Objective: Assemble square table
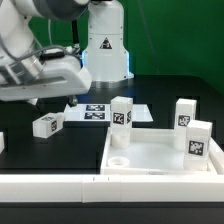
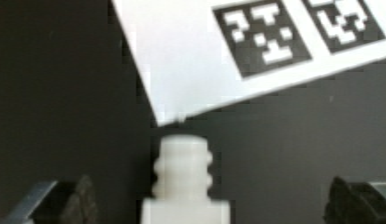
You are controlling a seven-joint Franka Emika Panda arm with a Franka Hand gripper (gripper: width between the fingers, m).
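The square table's white slab [image 1: 160, 155] lies at the front on the exterior view's right. Three white tagged legs stand upright on it [image 1: 121, 112] [image 1: 185, 112] [image 1: 198, 138], and one round corner socket [image 1: 119, 160] is open. A loose leg [image 1: 47, 125] lies on the black table to the exterior view's left. My gripper [image 1: 38, 100] hovers just above it. In the wrist view the leg's threaded end [image 2: 186, 165] sits between my open fingers [image 2: 57, 200], apart from both; the gripper [image 2: 208, 203] holds nothing.
The marker board [image 1: 95, 112] [image 2: 261, 60] lies flat behind the loose leg. A long low white border bar [image 1: 50, 182] runs along the front. Another white piece [image 1: 2, 142] shows at the exterior view's left edge. The robot base [image 1: 105, 50] stands at the back.
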